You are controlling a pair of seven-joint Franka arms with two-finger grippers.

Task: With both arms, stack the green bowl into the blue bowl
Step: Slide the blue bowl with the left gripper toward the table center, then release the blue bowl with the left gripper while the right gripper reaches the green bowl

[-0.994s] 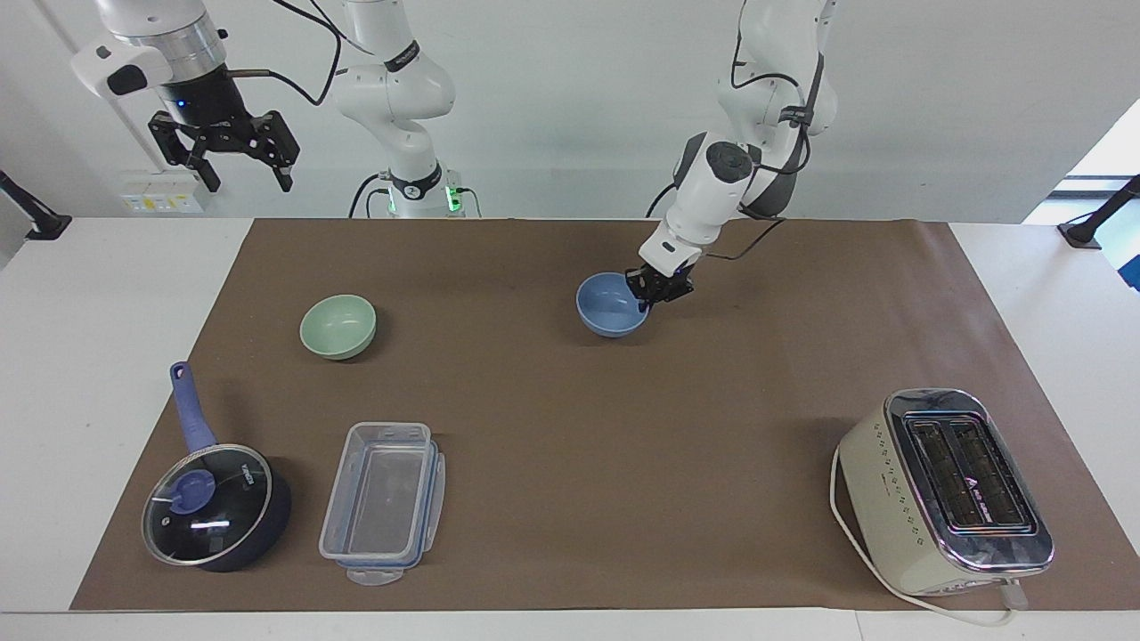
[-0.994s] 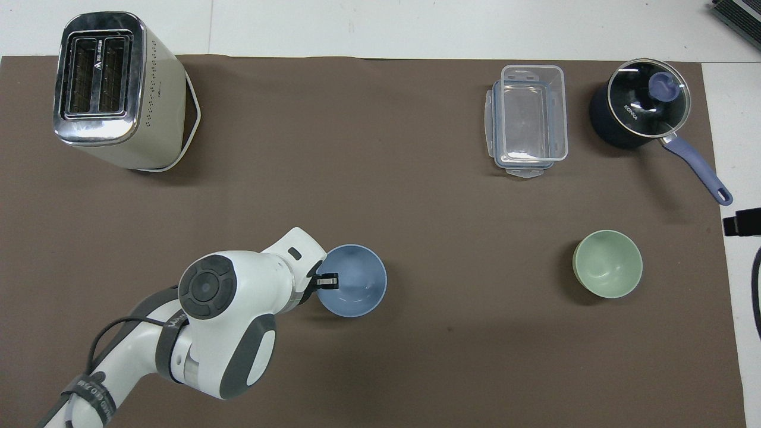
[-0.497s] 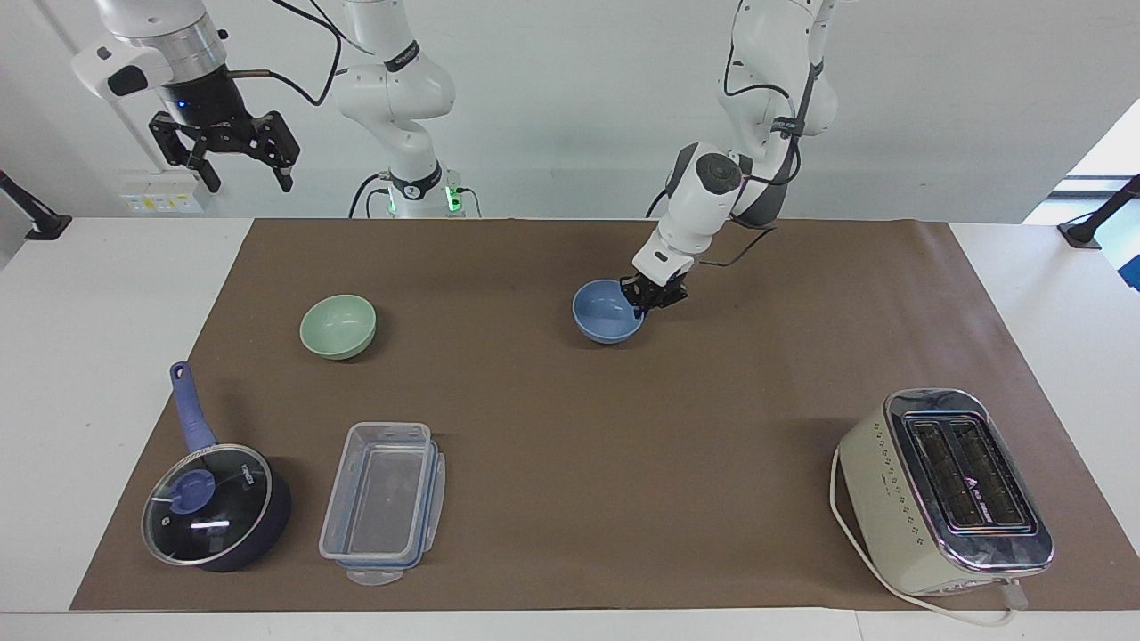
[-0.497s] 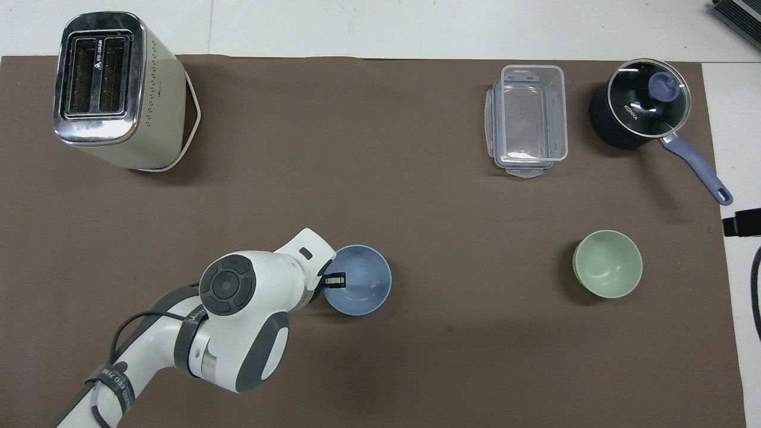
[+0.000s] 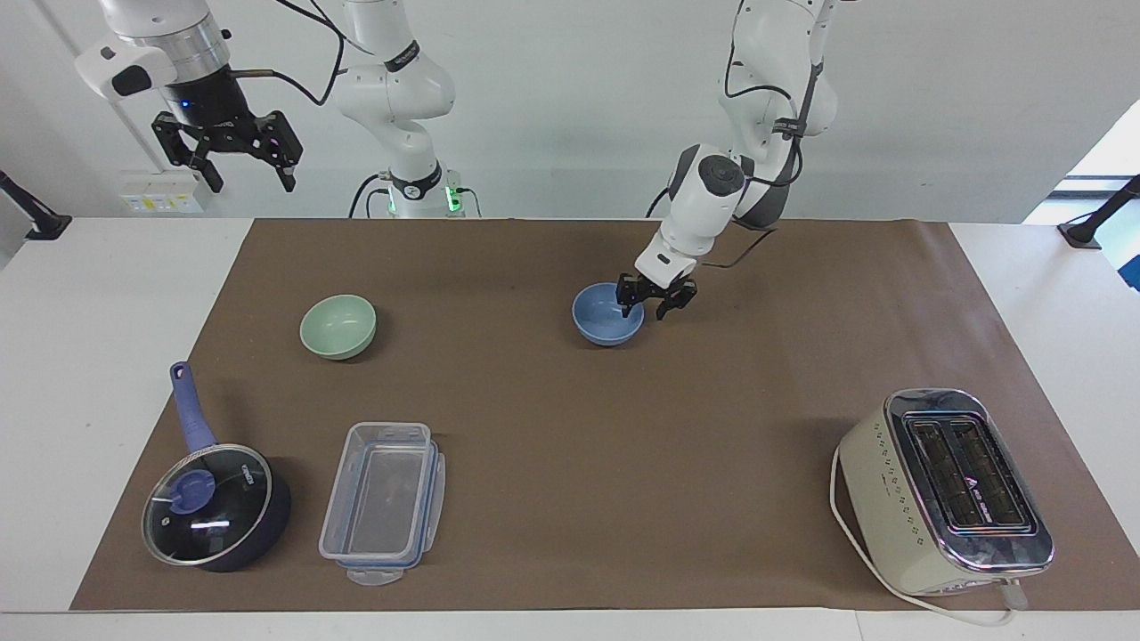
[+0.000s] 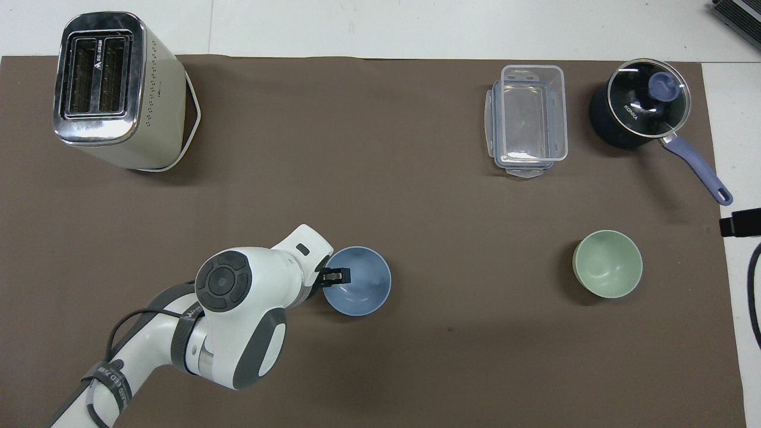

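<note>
The blue bowl [image 5: 606, 328] [image 6: 362, 288] stands upright on the brown mat near the middle of the table. My left gripper [image 5: 645, 311] [image 6: 328, 277] is low at the bowl's rim, on the side toward the left arm's end, and it is open. One finger hangs inside the bowl and the other outside, so the rim lies between them without being gripped. The green bowl [image 5: 337, 326] [image 6: 607, 271] stands alone toward the right arm's end. My right gripper [image 5: 227, 165] waits open, raised high over that end of the table.
A cream toaster [image 5: 944, 490] [image 6: 113, 89] stands farthest from the robots at the left arm's end. A clear plastic container [image 5: 383, 499] [image 6: 528, 119] and a dark blue saucepan [image 5: 214, 507] [image 6: 639, 110] with a glass lid stand farther from the robots than the green bowl.
My left gripper carried the blue bowl a little toward the right arm's end, then opened and let go of its rim. The right arm has hardly moved.
</note>
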